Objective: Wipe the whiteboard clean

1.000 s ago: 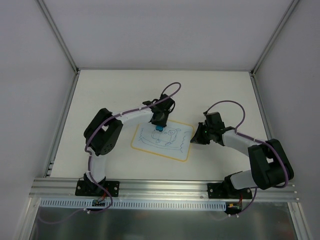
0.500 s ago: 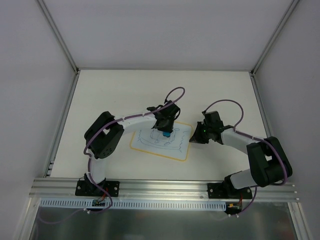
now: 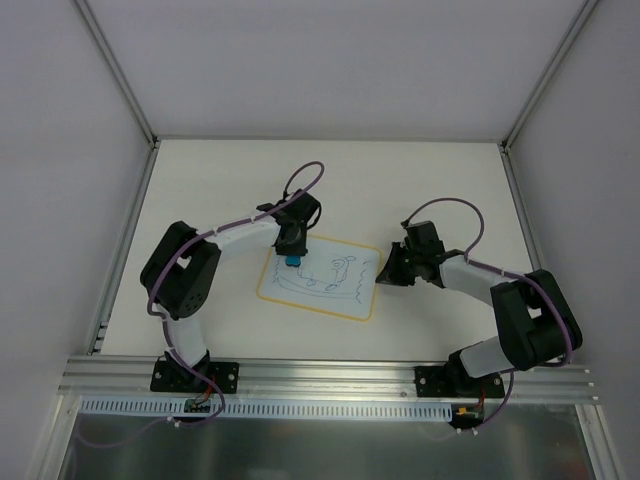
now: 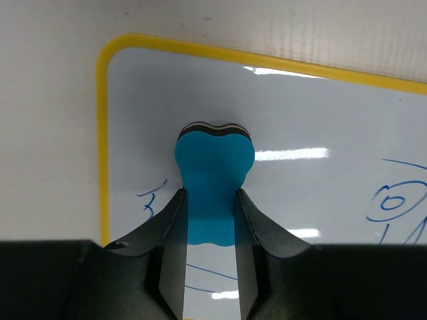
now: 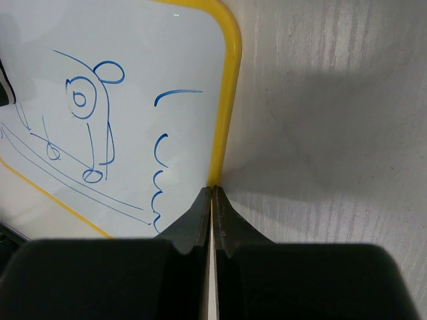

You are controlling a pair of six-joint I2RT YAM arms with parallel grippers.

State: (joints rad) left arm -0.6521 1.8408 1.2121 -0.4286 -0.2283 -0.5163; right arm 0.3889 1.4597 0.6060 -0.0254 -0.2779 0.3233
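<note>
Midway across the table [image 3: 420, 190], the whiteboard [image 3: 325, 290] lies flat, well apart from the near aluminium rail [image 3: 330, 375]. Right pincer [image 5: 211, 190], closed tight, touches its right yellow border. Left pincer [image 4: 210, 195] clamps the blue eraser [image 4: 213, 157] on the board near its far-left corner. Open table stretches beyond.

The right gripper [image 5: 212, 193] has its two fingers pressed together with no gap between them. The tips rest against the yellow border [image 5: 230, 87] of the whiteboard [image 5: 133, 60], on the short edge just below a rounded corner. The board surface carries blue marker doodles [image 5: 87, 100]: a ringed circle, curved strokes, small loops and long slanted lines. The pale table [image 5: 333, 133] lies beside the board, with a soft shadow across it.
</note>
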